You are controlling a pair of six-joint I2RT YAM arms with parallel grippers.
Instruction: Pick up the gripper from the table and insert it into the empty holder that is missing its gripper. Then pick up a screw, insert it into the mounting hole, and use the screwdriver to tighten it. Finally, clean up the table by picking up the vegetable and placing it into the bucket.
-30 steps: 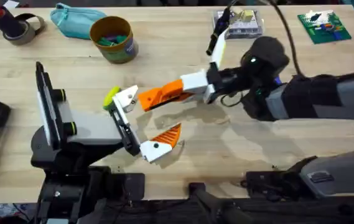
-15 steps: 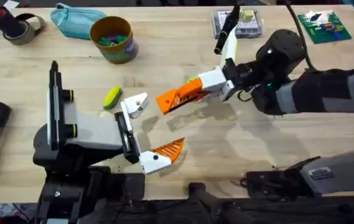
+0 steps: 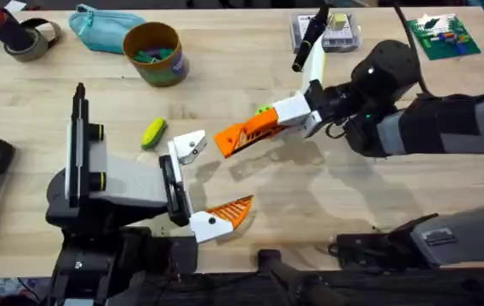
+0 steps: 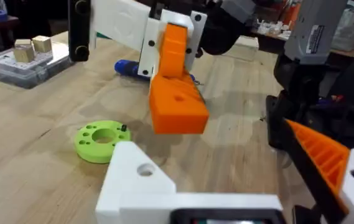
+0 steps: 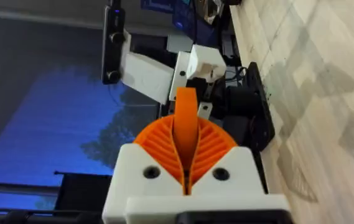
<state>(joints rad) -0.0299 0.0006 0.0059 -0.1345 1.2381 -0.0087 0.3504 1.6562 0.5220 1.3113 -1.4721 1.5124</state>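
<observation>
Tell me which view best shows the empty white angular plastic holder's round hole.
Left wrist: the white angular plastic holder sits close, its mounting hole facing the camera. Overhead shows it small, from above. Right wrist shows it far off, hole not discernible.

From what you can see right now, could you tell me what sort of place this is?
Most likely a robotics lab or workshop bench. A pale wooden table carries a green circuit board, a clear box of small parts and a roll of tape, with robot arms working over it.

wooden table [image 3: 250, 191], bucket [image 3: 154, 53], teal pouch [image 3: 97, 27]
</observation>
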